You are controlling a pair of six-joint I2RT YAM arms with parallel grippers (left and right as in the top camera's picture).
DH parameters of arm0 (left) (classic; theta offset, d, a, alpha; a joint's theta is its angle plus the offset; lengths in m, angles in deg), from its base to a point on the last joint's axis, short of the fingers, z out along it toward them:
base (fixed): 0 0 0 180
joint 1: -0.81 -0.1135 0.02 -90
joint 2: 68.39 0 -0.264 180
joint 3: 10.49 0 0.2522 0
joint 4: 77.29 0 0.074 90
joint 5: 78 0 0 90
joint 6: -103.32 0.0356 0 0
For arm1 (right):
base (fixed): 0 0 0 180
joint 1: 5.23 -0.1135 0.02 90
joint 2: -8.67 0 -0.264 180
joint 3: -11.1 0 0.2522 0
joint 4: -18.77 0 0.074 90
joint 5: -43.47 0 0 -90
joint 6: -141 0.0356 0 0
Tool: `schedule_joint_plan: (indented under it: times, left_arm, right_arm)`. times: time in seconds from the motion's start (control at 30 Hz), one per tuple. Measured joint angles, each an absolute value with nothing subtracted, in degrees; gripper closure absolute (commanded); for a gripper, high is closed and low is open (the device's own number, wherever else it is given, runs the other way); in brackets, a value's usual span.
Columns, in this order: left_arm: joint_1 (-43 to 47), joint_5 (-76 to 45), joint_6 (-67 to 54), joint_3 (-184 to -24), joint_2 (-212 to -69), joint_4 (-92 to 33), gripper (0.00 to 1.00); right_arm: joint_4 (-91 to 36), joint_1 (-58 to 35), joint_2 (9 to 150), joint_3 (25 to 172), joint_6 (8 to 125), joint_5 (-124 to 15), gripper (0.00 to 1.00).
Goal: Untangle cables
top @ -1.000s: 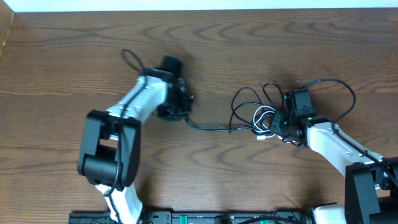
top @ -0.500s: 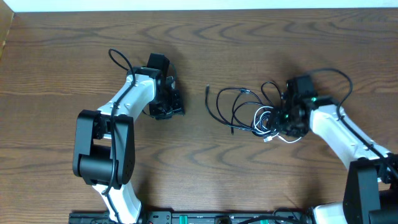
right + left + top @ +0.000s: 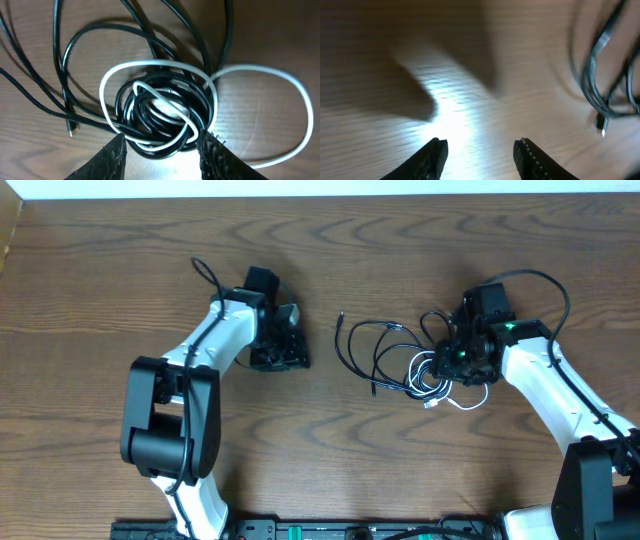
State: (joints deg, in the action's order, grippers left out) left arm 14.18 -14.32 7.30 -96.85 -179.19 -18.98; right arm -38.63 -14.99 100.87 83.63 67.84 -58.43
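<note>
Since the tangle [image 3: 428, 370] lies at three o'clock on the table [image 3: 100, 270], the right gripper [image 3: 161, 145], open and empty (so is the left gripper [image 3: 480, 150]), should pin the white cable [image 3: 260, 68] while the left draws the black cable [image 3: 121, 102] by its plug [image 3: 601, 121] toward nine o'clock.

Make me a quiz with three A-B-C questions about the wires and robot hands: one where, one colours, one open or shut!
1. Where does the cable tangle lie?
A. right at the right gripper
B. inside a box
C. on a shelf

2. What colours are the two cables?
A. red and blue
B. black and white
C. both green

3. How is the left gripper?
A. shut on a plug
B. shut on a cable
C. open and empty

Answers:
1 A, it sits at that gripper's fingertips.
2 B, a black cable loops around a white cable.
3 C, bare table shows between its parted fingers.
</note>
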Motion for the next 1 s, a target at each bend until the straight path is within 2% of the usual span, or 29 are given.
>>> schedule_joint_plan:
  times: [0.13,0.2,0.23,0.3,0.4,0.57,0.67,0.87,0.93,1.0]
  left_arm:
    - [16.9,-15.5,9.4,-96.8,-179.2,-18.9,0.52]
    - [17.8,-16.0,9.6,-96.8,-179.2,-18.9,0.51]
    - [18.0,-16.1,9.5,-96.8,-179.2,-18.9,0.50]
    - [17.8,-15.6,8.9,-96.8,-179.2,-19.0,0.49]
    - [17.0,-12.8,6.9,-96.8,-179.2,-19.0,0.49]
    - [14.4,-10.6,4.7,-96.8,-179.2,-18.9,0.49]
    - [13.0,-10.0,4.1,-96.8,-179.2,-18.9,0.49]
    - [12.4,-9.7,4.1,-96.8,-179.2,-18.9,0.49]
    - [12.4,-9.7,4.1,-96.8,-179.2,-18.9,0.49]
    - [12.4,-9.7,4.1,-96.8,-179.2,-18.9,0.49]
  right_arm:
    - [-39.3,-15.7,100.9,83.6,61.5,-58.4,0.59]
    - [-39.4,-16.9,100.9,83.6,57.8,-59.3,0.69]
    - [-39.4,-17.7,100.9,83.6,55.6,-60.4,0.70]
    - [-39.6,-19.6,100.9,83.6,51.4,-62.4,0.70]
    - [-39.9,-24.0,100.9,83.6,45.8,-63.1,0.61]
    - [-41.4,-30.5,100.9,83.6,41.8,-54.2,0.55]
    - [-41.9,-33.2,100.9,83.5,40.8,-47.8,0.55]
    - [-41.8,-35.9,100.9,81.5,38.0,-38.4,0.62]
    - [-41.0,-36.0,100.9,79.9,37.0,-37.1,0.60]
    - [-38.4,-36.0,100.9,77.7,36.3,-36.1,0.65]
